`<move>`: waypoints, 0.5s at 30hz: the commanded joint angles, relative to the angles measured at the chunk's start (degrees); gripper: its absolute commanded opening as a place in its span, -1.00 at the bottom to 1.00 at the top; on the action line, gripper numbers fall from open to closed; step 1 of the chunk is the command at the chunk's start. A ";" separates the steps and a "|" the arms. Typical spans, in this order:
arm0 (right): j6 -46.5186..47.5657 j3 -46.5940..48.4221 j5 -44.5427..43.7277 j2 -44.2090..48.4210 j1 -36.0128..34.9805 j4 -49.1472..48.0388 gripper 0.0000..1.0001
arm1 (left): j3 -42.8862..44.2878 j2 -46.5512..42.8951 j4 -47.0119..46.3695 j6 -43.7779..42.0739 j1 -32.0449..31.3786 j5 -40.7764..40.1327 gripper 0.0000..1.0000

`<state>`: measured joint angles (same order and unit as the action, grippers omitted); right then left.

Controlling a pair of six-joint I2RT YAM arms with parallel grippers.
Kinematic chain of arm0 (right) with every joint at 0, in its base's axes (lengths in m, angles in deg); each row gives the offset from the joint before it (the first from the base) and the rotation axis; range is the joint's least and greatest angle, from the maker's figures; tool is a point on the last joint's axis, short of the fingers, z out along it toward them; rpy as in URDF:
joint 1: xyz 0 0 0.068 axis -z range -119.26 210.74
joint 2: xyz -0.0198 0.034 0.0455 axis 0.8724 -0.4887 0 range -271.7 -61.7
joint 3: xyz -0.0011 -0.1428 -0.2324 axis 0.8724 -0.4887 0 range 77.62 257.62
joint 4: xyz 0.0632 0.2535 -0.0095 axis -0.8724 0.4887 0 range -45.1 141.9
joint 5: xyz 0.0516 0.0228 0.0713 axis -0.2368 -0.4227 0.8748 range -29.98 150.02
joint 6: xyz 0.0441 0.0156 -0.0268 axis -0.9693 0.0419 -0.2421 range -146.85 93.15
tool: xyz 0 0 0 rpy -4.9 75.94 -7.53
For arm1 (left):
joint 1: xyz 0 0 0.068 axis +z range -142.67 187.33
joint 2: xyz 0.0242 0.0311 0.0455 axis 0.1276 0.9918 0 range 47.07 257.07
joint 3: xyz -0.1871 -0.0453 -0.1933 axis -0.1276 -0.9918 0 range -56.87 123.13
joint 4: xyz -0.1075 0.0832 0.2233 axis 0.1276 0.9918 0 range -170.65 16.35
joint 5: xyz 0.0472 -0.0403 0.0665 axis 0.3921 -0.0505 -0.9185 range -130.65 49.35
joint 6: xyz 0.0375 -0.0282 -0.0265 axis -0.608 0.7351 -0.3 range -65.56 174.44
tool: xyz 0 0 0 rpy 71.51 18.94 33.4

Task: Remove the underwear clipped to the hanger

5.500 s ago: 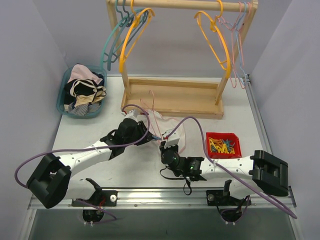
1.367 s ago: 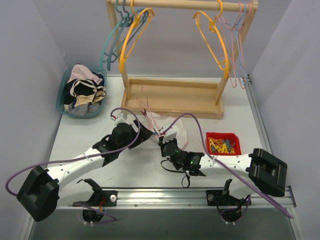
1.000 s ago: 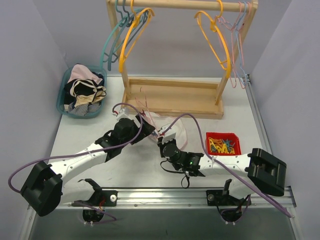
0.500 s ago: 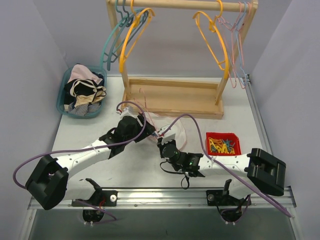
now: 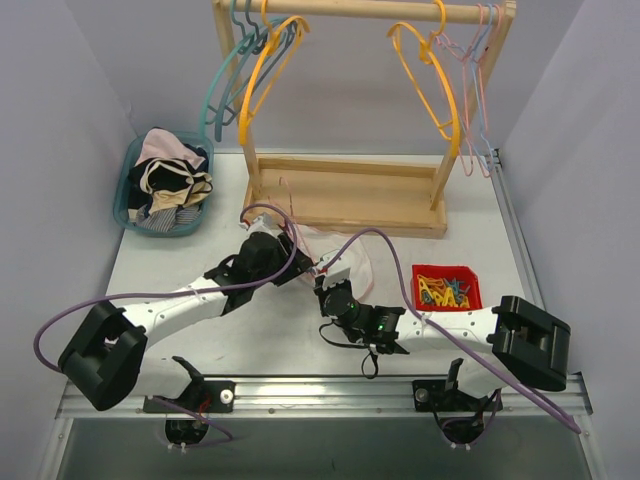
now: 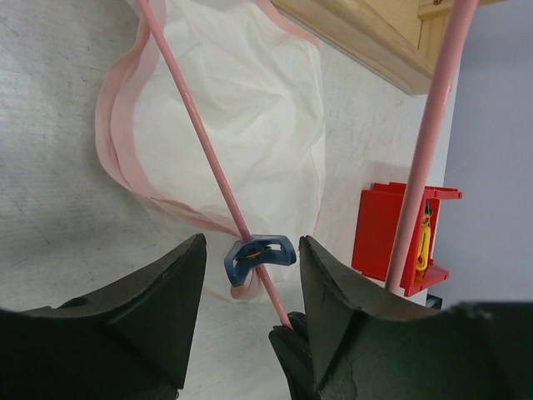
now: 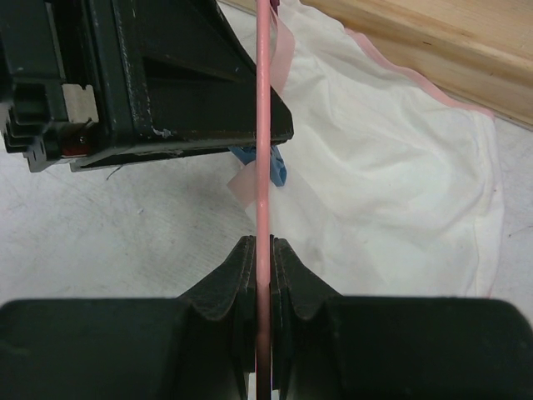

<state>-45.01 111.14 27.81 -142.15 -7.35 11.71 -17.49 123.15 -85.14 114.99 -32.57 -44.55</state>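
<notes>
the pale underwear [image 6: 241,108] lies flat near the middle of the worktop [image 5: 160,262], with the red bin [image 5: 447,288] at its 3 o'clock. one edge of it is pinned to the thin pink hanger [image 7: 263,100] by a small blue clip [image 6: 258,254], which sits at the cloth's 6 o'clock edge in the left wrist view. no black pair shows on this hanger.

the right end effector [image 7: 260,250] is clamped tight on the hanger wire, holding it just below the clip. the left end effector [image 6: 250,250] has its jaws partly apart, one on each side of the clip, with a gap showing on both sides. it holds nothing.

the job in hand looks like squeezing the clip open. the risks:
- if the jaws press the clip's biting end and not its handles, it will only grip harder.
- the clip is small and could swivel on the wire or pop out sideways.
- the wire is thin, so it may twist in the right grip and take the clip off line.
- pulling before the clip lets go would drag the soft cloth and bunch it.
</notes>
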 commanded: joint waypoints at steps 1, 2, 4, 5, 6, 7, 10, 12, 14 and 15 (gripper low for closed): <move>-0.48 1.64 -2.69 0.11 -0.46 -0.12 -1.00 | 2.02 0.30 -1.92 -1.23 0.44 1.35 0.15; -0.57 1.55 -2.69 0.03 -0.46 -0.12 -1.00 | 2.02 0.30 -1.75 -1.32 0.35 1.53 0.12; -0.48 1.64 -3.04 0.11 -0.46 -0.03 -1.00 | 1.93 0.13 -1.49 -1.67 0.52 1.44 -0.02; -0.57 1.64 -3.04 0.11 -0.37 -0.03 -1.00 | 1.85 0.04 -1.40 -1.75 0.61 1.44 -0.13; -0.48 1.64 -3.21 0.20 -0.46 -0.03 -1.00 | 1.76 -0.13 -1.31 -1.84 0.61 1.44 -0.30; -0.57 1.55 -3.30 0.20 -0.46 0.05 -1.00 | 1.58 -0.22 -1.22 -1.93 0.70 1.53 -0.56; -0.39 1.46 -3.74 0.46 -0.37 0.23 -1.00 | 1.32 -0.40 -0.69 -1.93 0.88 1.44 -0.95; -0.48 1.38 -4.09 0.64 -0.37 0.49 -1.00 | 0.79 -0.75 -0.69 -1.93 0.88 1.53 -0.94; -0.57 1.20 -4.70 1.08 -0.37 0.58 -1.00 | -0.35 -1.62 -0.87 -1.76 1.05 1.44 -0.94; -0.66 1.03 -4.97 1.17 -0.28 0.67 -1.00 | -0.87 -2.06 -1.22 -1.32 1.23 1.35 -0.95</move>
<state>-45.01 111.14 26.65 -142.15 -7.35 12.52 -17.56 123.26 -85.23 113.81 -31.93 -43.13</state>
